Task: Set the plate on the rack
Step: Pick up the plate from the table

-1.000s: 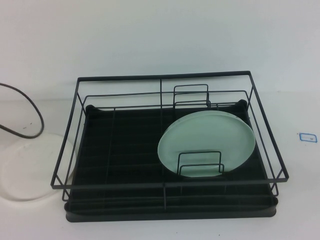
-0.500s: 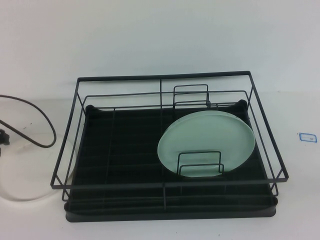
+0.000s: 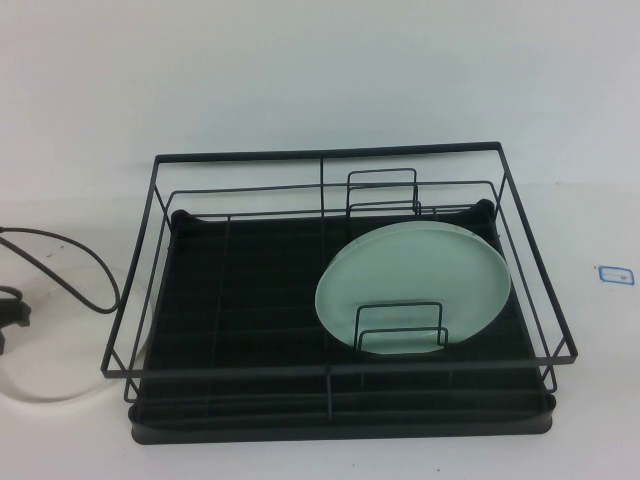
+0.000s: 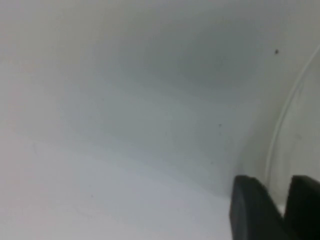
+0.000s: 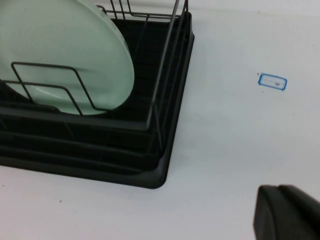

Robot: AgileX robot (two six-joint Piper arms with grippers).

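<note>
White plate (image 3: 50, 375) lies on the surface at 9 o'clock of the rack (image 3: 340, 400). Left hand (image 4: 274, 210) sits over its rim, fingers narrow, closing on it. Right hand (image 5: 287, 212) hangs by the rack's corner; it is shut and empty.

A raised camera looks down from the robot's side at the black wire rack (image 3: 340, 300). The right wrist camera looks closely down at that rack's corner and its mint-green plate (image 5: 60, 55), shared views. The left wrist camera faces white surface.
</note>
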